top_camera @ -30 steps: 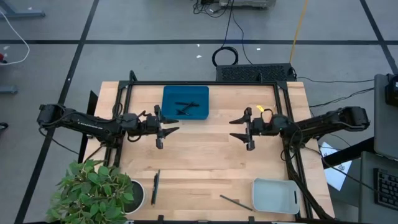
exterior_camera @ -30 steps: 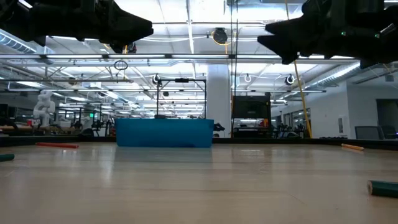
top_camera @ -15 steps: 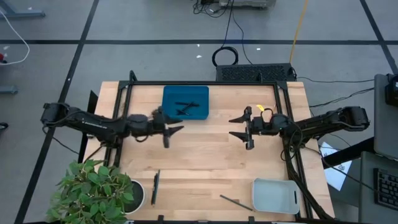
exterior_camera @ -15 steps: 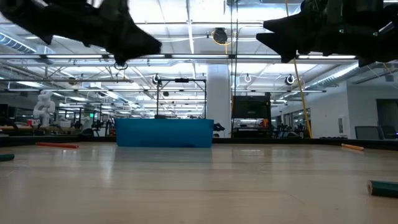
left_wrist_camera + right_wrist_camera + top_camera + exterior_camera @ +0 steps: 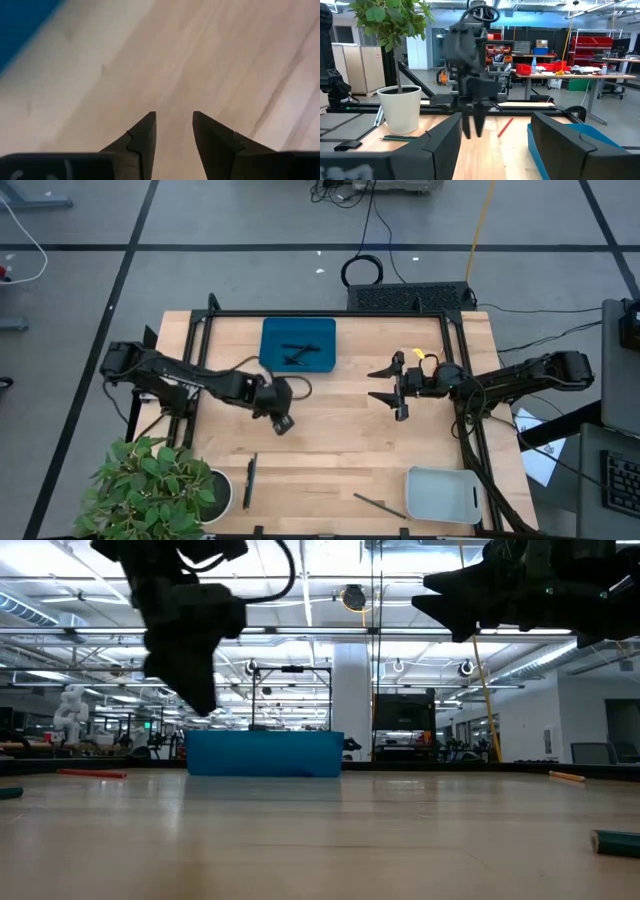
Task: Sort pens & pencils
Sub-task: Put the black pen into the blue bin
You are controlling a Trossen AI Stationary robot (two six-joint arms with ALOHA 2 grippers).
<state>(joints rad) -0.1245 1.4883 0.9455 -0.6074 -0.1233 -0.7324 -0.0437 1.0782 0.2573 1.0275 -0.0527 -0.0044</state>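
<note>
High view: thin black pens point(image 5: 296, 353) in blue tray point(image 5: 270, 330)

Left gripper point(image 5: 283, 423) has swung from beside the blue tray point(image 5: 298, 345) toward the table's point(image 5: 330, 450) middle, now tipped downward over bare wood, fingers parted.

pens point(image 5: 296, 352) inside tray point(image 5: 270, 362).

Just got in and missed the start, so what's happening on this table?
A two-armed robot is sorting pens and pencils. The left gripper points down over bare wood, open and empty, near the blue tray holding black pens. The right gripper hovers open, idle. One pen lies near the plant.
</note>
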